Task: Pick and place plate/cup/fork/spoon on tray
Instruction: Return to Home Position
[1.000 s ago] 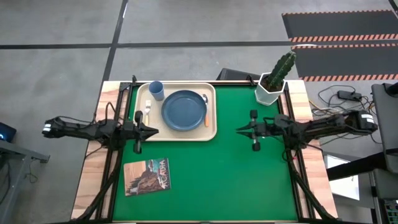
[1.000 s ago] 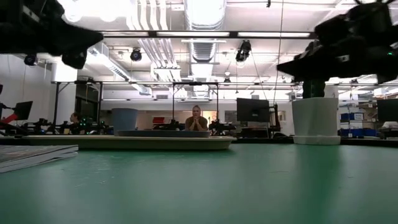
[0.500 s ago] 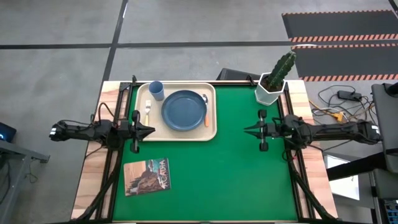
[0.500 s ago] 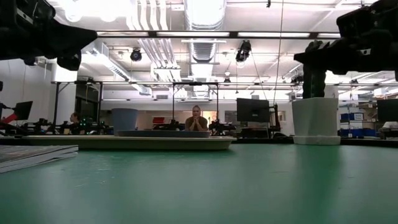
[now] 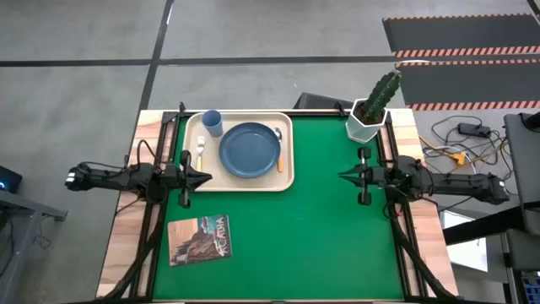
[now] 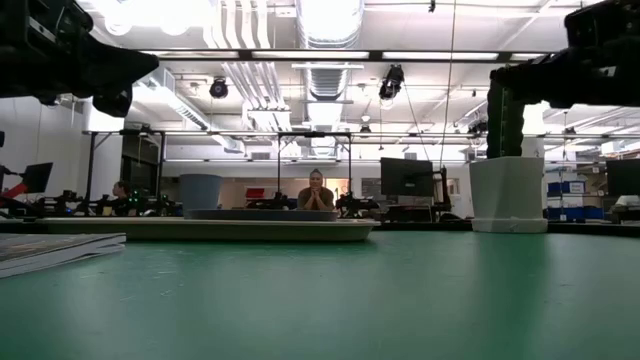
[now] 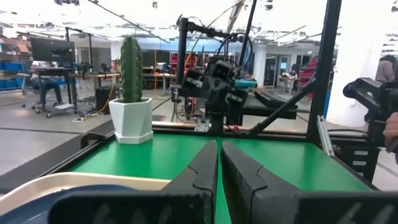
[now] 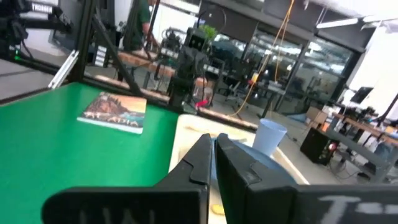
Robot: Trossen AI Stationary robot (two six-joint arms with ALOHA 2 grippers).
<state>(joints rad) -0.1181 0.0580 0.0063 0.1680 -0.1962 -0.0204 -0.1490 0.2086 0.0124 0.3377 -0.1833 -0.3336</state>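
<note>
I see the plate (image 5: 250, 150) on the tray (image 5: 287, 176), cup (image 5: 212, 123) in its far-left corner, fork (image 5: 201, 149) left of plate, spoon (image 5: 278, 144) at its right rim. My left gripper (image 5: 207, 177) sits just beside the tray, fingers together, empty; right gripper (image 5: 344, 176) well apart, also closed, empty.

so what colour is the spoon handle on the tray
Orange; the spoon lies along the plate's right side, clearest in the high view.
</note>
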